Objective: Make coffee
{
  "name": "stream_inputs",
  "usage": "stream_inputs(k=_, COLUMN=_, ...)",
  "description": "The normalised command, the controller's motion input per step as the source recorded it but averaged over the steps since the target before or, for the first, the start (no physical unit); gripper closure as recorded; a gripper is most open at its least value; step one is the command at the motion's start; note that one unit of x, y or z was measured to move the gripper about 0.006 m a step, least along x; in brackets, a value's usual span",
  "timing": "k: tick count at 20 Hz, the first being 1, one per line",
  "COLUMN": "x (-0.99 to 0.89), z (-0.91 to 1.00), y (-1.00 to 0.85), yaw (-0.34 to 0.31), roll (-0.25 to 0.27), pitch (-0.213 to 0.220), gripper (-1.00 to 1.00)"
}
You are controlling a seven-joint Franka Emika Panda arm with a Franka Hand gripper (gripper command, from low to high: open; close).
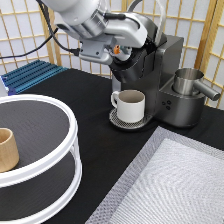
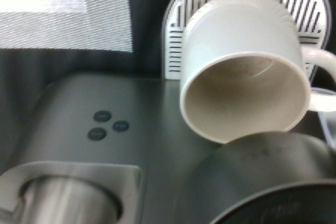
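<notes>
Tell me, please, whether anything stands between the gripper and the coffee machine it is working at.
Nothing visible does. The gripper is right against the upper front of the coffee machine, above the white mug standing on the drip tray. The coffee pod shows in neither view, so its place cannot be told.

exterior overlooks table; wrist nears mug [image 1: 131, 105].
</notes>
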Motion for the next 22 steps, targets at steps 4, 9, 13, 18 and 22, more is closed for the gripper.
stream_inputs(k=4, x=-0.42, z=0.05, y=0.19, yaw=-0.028, roll=-0.088, pitch=0.0, gripper=1.0)
stream_inputs(k=9, x=-0.2, z=0.17, y=0.24, yaw=-0.017, roll=-0.083, pitch=0.0, gripper=1.0)
stream_inputs(k=13, x=-0.04, z=0.47, y=0.33, yaw=-0.002, roll=-0.085, pitch=0.0, gripper=1.0)
stream_inputs(k=18, x=-0.14, z=0.37, y=0.22, yaw=0.0, roll=-0.064, pitch=0.0, gripper=1.0)
stream_inputs(k=22, x=-0.05, z=0.34, y=0.3, yaw=0.0, roll=-0.052, pitch=0.0, gripper=1.0)
